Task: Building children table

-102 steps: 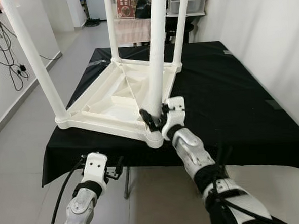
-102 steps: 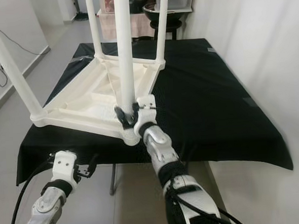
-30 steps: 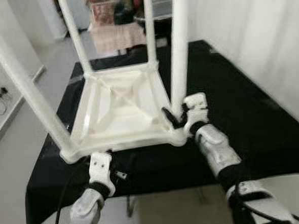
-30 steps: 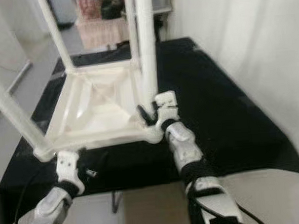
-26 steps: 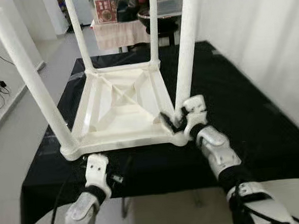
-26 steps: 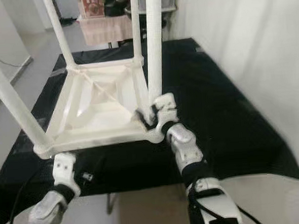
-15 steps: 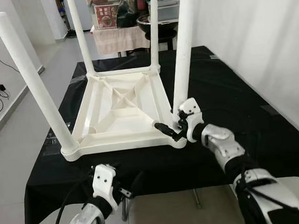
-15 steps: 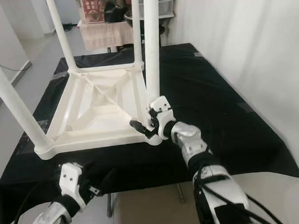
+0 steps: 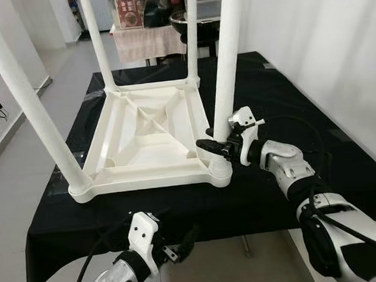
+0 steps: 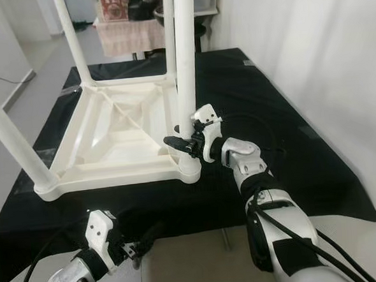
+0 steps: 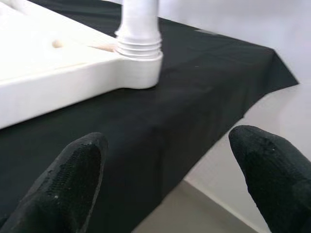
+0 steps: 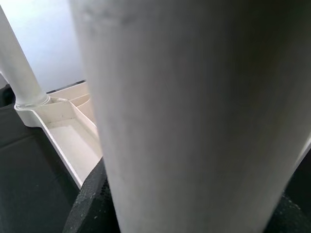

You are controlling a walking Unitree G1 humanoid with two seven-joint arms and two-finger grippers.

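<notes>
Upturned white plastic children's table (image 9: 146, 140) on the black-clothed worktable (image 9: 282, 119), legs pointing up, right gripper (image 9: 215, 146) around the near-right round white leg (image 9: 225, 68), left gripper (image 9: 172, 247) below the front edge.

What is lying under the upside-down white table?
A black cloth lies under the upside-down white table and covers the whole support. The surface beneath the cloth is hidden. The right gripper is closed on the near right leg, just above its socket.
</notes>
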